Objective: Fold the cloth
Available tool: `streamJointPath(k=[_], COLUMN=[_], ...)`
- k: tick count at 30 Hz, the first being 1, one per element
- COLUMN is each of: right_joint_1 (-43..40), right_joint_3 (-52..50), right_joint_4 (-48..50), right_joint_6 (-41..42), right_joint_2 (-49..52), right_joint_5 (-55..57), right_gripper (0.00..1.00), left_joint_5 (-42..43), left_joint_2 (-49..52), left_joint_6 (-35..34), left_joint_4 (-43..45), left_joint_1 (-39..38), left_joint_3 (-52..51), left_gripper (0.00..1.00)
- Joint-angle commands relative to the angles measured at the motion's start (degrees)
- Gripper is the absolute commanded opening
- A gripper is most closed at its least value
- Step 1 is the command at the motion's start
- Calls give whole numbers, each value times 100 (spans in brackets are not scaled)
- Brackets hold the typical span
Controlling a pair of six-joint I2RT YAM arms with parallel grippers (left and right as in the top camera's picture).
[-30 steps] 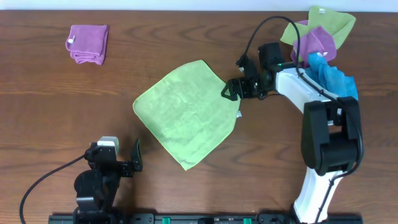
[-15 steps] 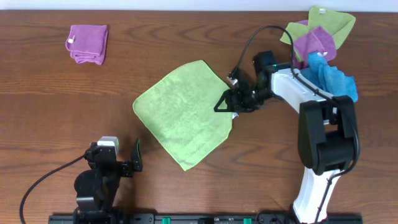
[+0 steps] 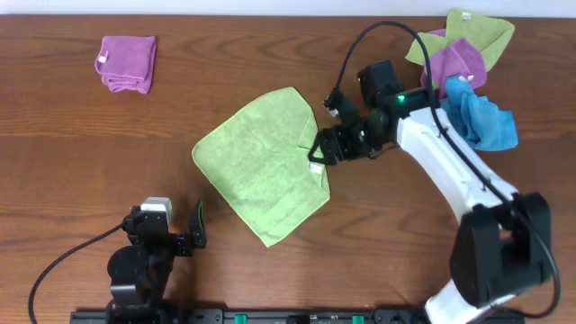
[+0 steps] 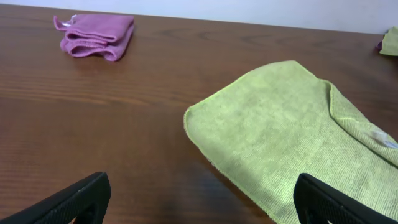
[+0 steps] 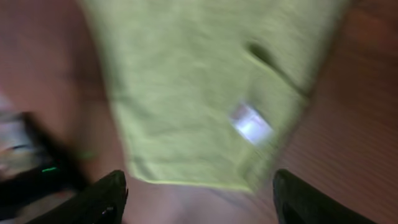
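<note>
A folded purple cloth lies at far left. The left gripper sits raised above the table, with its jaws spread wide and empty. The cloth lies mid-table and mostly flat. Its right corner is doubled over, white tag showing. The right gripper is at that corner, and the blurred wrist view shows its fingers set wide apart. Bunched cloths lie far right.

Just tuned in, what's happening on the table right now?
The right gripper is at the right corner of the lime-green square microfibre cloth. That corner lies turned over onto the cloth, with the small white tag facing up. In the blurred wrist view its fingers look apart, so no firm grip shows. The left gripper sits open, clear of the cloth.
</note>
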Motion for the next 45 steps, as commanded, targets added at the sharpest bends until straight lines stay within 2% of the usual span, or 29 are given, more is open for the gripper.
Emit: streamJointPath(k=[1,7,12,15,17,30,36,43,45], right_joint_1=[140,151,199,227,234,258,258,245,240], right_joint_3=[-50,-282,-282,-282,-282,-282,-280,-214,-157], right_joint_4=[-52,424,925,1027,1067,1150,1154,1054,994], right_joint_6=[214,205,164,162,162,144,146,190,190], right_joint_2=[127,656,1019,1165,1209,1453,1506,1502,1502], right_joint_5=[1392,1049,597,439,361,361,361,363,363], right_gripper=[69,66,50,49,44,43,32,39,37], left_joint_5=[-57,-59,-57,-57,-57,-57,-57,-57,-57], left_joint_2=[-37,-37,-37,-37,-37,-37,-37,-37,-37], left_joint_6=[-17,-17,-17,-17,-17,-17,-17,-17,-17], left_joint_4=[-15,-15,-15,-15,-15,-15,-15,-15,-15], left_joint_1=[0,0,0,0,0,0,0,0,0], left_joint_3=[-125,-125,-125,-125,-125,-125,-125,-125,-125], left_gripper=[96,95,95,95,95,95,95,95,95])
